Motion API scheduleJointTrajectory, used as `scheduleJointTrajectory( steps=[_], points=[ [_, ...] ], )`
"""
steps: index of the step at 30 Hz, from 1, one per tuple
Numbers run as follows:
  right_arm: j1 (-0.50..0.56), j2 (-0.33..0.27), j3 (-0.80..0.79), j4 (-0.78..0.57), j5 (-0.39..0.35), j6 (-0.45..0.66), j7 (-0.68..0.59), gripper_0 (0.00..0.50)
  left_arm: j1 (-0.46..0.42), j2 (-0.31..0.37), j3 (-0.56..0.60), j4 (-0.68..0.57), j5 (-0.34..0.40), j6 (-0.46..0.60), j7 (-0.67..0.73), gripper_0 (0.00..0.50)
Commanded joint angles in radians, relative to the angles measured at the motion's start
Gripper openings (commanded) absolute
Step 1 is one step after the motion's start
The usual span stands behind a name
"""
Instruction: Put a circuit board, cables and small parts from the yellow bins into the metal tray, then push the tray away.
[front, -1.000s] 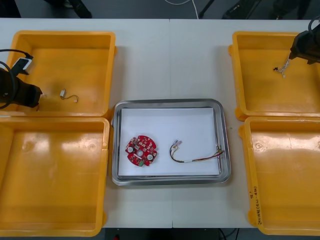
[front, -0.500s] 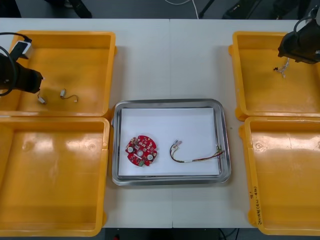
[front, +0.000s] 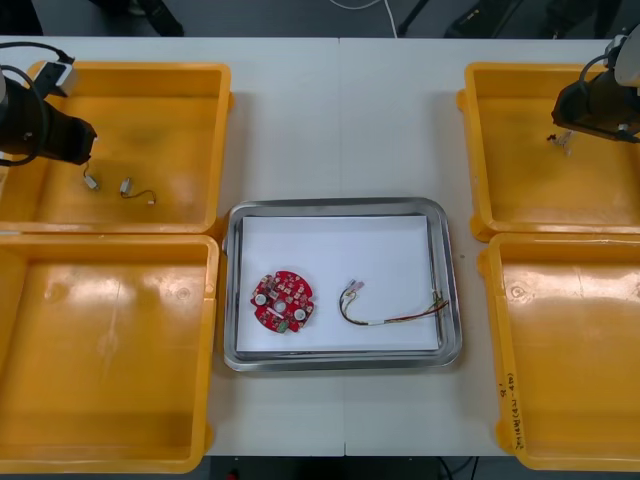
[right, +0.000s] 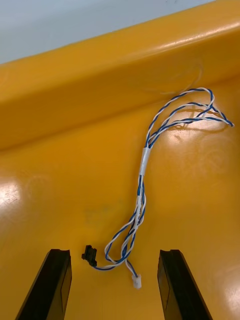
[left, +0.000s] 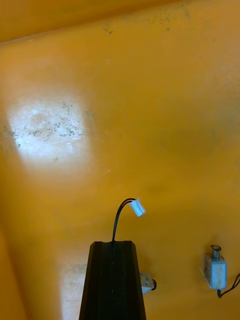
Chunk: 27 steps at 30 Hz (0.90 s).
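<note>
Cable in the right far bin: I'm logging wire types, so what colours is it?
The cable is twisted blue and white, clearest in the right wrist view.

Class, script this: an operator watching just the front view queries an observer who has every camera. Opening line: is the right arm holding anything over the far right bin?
Observer: No. The right gripper has its jaws apart, and the near end of the blue and white cable lies between them on the yellow bin floor.
Operator: And the left arm?
Observer: The left gripper is shut on a black cable; its white plug sticks up past the jaws.
</note>
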Motion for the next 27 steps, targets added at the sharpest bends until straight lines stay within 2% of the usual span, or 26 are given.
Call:
scheduleJointTrajectory(
  steps=[1,5,9,18,19,21,22,23,24,27],
  points=[
    [-0.054,0.009,0.022,0.010,0.014,-0.042,0.029,0.500,-0.066,-0.024,-0.019,0.024,-0.025,-0.047,-0.077,0.000],
    [-0.054,0.014,0.023,0.030,0.015,-0.074,0.035,0.500,-0.078,-0.031,-0.057,0.066,-0.024,-0.099,-0.076,0.000],
    [-0.054,0.021,0.025,0.066,0.015,-0.132,0.041,0.500,-0.078,-0.037,-0.059,0.067,-0.029,-0.102,-0.073,0.000],
    [-0.040,0.032,0.031,0.073,0.009,-0.157,0.048,0.500,-0.078,-0.037,-0.059,0.067,-0.018,-0.102,-0.069,0.009],
    [-0.037,0.035,0.032,0.073,0.008,-0.159,0.048,0.500,-0.078,-0.037,-0.059,0.067,-0.018,-0.100,-0.069,0.036],
    [-0.031,0.040,0.032,0.073,0.005,-0.166,0.048,0.500,-0.078,-0.037,-0.059,0.067,-0.016,-0.102,-0.068,0.298],
    [-0.028,0.041,0.032,0.073,0.005,-0.171,0.048,0.500,-0.080,-0.037,-0.059,0.067,-0.016,-0.100,-0.069,0.389],
    [-0.027,0.043,0.032,0.073,0.003,-0.172,0.048,0.500,-0.080,-0.037,-0.059,0.067,-0.015,-0.100,-0.068,0.426],
    [-0.024,0.044,0.034,0.073,0.005,-0.178,0.048,0.500,-0.081,-0.037,-0.057,0.067,-0.015,-0.099,-0.068,0.500],
    [-0.008,0.049,0.039,0.073,0.006,-0.203,0.051,0.500,-0.089,-0.034,-0.044,0.067,-0.015,-0.070,-0.068,0.500]
  ],
)
